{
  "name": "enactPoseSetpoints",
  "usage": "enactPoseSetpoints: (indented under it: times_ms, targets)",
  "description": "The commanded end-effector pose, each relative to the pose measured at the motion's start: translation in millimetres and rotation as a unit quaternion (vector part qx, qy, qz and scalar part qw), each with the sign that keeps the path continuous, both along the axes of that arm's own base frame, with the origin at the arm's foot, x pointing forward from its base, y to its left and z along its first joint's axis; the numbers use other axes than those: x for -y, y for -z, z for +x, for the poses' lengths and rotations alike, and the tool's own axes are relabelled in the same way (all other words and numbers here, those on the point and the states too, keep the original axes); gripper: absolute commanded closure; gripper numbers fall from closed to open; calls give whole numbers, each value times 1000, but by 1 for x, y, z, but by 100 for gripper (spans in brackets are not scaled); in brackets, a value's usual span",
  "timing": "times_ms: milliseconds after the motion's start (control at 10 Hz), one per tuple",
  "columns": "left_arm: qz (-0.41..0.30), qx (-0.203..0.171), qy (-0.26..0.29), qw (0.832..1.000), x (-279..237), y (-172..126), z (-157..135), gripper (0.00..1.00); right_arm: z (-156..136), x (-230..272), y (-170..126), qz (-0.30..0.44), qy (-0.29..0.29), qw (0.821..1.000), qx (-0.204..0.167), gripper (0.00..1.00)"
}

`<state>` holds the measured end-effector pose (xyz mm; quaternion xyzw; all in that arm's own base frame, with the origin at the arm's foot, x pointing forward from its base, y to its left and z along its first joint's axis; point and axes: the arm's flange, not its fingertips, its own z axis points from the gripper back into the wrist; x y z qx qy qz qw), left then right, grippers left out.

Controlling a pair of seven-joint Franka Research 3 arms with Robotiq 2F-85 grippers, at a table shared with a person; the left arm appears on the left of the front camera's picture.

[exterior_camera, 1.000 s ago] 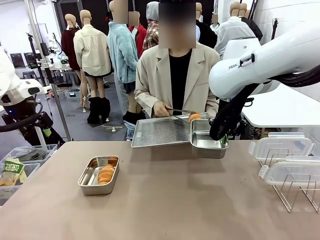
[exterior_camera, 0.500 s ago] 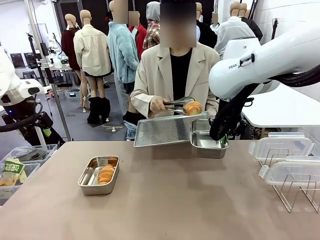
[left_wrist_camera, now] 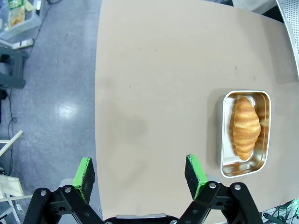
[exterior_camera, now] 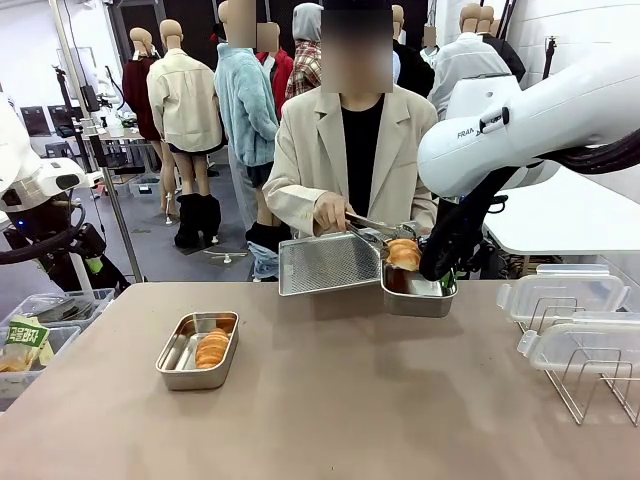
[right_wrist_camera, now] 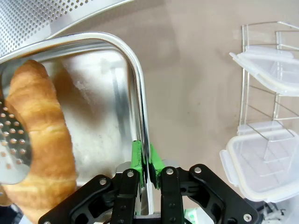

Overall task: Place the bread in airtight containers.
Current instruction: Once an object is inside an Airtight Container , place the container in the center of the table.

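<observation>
- The right gripper (right_wrist_camera: 145, 158) (black, with green pads) is clamped together on the rolled rim of a small rectangular shiny steel pan (exterior_camera: 418, 297) at the table's far edge, one finger inside the wall and one outside.
- Held by tongs at that pan's opening is a golden-brown, ridged, croissant-like bread (exterior_camera: 404, 254), close to the wall opposite the gripped rim.
- A pair of steel tongs (exterior_camera: 372, 228) with perforated blades is in the person's hand (exterior_camera: 328, 212). One blade lies against the bread.
- The person stands at the far side in a beige jacket and tilts a large flat perforated steel tray (exterior_camera: 330, 264) just beside the held pan, its lower edge near the pan's rim.
- The left gripper (left_wrist_camera: 140, 170) hangs with its fingers wide apart over the tan table (exterior_camera: 350, 410) near the edge, holding nothing.
- A second steel pan (left_wrist_camera: 222, 140) of the same kind rests on the table toward the robot's left. It is lidless, with another golden-brown bread (left_wrist_camera: 245, 127) lying lengthwise in it.
- Two clear plastic clip lids (exterior_camera: 562, 292) stand in a wire rack (exterior_camera: 590, 390) at the table's right side, well apart from both pans.
</observation>
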<state>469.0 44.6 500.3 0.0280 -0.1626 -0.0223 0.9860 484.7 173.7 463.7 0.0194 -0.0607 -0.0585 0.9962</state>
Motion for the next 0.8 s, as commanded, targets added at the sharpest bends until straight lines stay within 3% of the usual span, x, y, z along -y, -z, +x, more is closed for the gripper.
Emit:
enactPoseSetpoints:
  times_ms: [0, 700]
  targets:
    - [2, 2, -8, 1000, 1, -2, -1, 0, -1, 0, 0, 2, -2, 1000, 10, 100]
    - [2, 2, -8, 1000, 1, -2, -1, 0, -1, 0, 0, 2, -2, 1000, 10, 100]
